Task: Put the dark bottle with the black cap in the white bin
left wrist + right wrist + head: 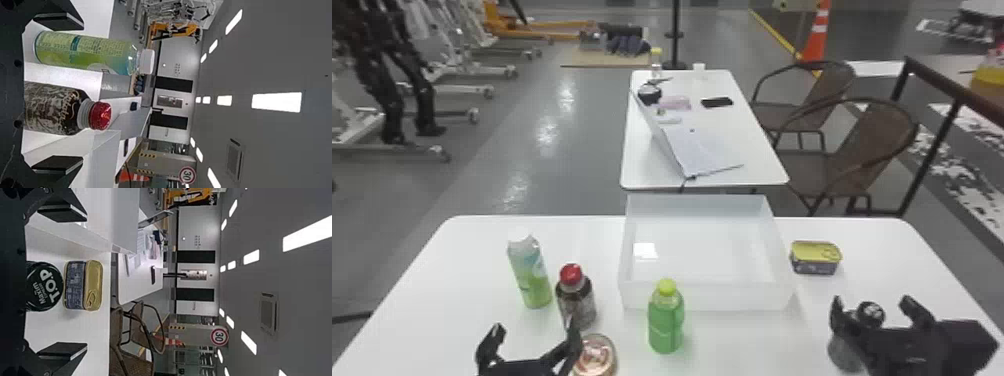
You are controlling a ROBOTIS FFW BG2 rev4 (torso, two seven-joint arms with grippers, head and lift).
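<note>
Bottle (871, 315), black-capped, stands lower right in the head view, between the open fingers of the right gripper (871, 301); the left gripper (536, 328) waits spread, lower left. An off-centre close could tip it; too low a lift could catch the central white bin (707, 297). The right wrist view details the cap's lettering; the head view frames the whole white bin.

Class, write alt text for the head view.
The robot's open right gripper is at a black-capped bottle on a white table. A white bin stands centrally; the open left gripper is near a red-capped bottle.
</note>
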